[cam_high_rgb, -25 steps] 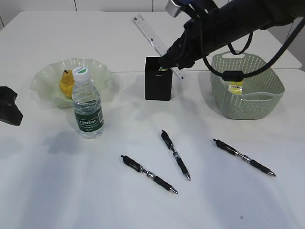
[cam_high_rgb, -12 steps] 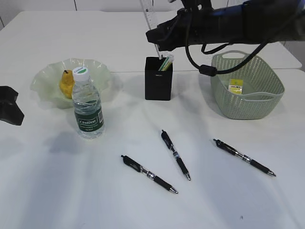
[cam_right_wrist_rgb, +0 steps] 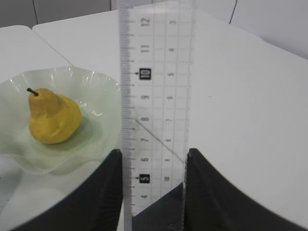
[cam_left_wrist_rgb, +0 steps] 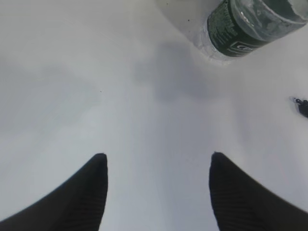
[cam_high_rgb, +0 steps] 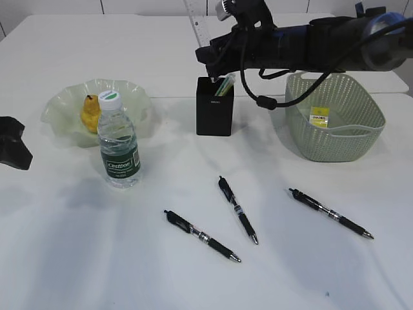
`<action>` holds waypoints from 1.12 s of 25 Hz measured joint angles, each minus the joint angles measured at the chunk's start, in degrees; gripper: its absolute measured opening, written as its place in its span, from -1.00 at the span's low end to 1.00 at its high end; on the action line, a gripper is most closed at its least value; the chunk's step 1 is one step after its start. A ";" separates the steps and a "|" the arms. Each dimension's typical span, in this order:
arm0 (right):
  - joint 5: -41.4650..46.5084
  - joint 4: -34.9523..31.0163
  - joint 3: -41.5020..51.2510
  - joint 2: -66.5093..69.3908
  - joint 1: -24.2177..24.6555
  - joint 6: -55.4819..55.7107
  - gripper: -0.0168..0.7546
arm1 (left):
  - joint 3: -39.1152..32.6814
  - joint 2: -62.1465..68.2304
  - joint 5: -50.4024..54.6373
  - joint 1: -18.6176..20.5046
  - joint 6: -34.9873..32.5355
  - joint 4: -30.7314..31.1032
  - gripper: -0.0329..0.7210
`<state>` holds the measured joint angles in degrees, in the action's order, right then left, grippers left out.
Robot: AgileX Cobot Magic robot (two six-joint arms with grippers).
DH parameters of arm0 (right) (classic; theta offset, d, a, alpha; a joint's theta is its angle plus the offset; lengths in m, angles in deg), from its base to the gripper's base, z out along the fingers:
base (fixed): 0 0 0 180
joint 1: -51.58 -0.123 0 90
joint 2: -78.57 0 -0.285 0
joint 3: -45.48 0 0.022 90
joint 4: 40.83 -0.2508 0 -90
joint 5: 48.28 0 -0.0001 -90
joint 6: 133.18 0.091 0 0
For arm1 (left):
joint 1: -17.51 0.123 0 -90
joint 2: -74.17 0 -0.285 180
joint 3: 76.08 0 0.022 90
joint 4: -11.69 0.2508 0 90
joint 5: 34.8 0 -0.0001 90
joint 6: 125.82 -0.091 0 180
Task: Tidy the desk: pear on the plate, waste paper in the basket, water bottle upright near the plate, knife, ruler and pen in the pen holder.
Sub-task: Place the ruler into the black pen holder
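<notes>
Your right end effector (cam_right_wrist_rgb: 153,192) is gripping the clear ruler (cam_right_wrist_rgb: 156,106) upright, directly above the black pen holder (cam_high_rgb: 214,106). Your left end effector (cam_left_wrist_rgb: 156,166) is hanging open over bare tabletop (cam_left_wrist_rgb: 96,86), the water bottle (cam_left_wrist_rgb: 252,24) just ahead of it.

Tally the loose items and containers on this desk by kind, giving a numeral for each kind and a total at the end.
Pens lying on the desk: 3
Rulers: 1
Water bottles: 1
Pears: 1
Plates: 1
Pen holders: 1
Baskets: 1
Paper scraps in the basket: 1
Total: 10
</notes>
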<state>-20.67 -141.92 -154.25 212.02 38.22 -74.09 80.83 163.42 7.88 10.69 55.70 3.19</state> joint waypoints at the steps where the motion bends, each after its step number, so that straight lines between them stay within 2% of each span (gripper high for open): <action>1: 0.00 0.00 -0.91 0.64 0.00 0.00 -0.17 | 0.00 0.00 0.00 0.00 0.00 0.00 0.32; 19: -0.14 -0.13 -10.05 10.32 0.17 0.00 -0.17 | 0.00 0.00 0.00 0.00 0.00 0.00 0.32; 28: -0.14 -0.13 -10.45 12.00 0.17 0.00 -0.17 | 0.00 0.00 0.00 0.00 0.00 0.00 0.32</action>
<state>-20.81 -142.05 -164.70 224.03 38.39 -74.09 80.83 163.42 7.88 10.69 55.70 3.19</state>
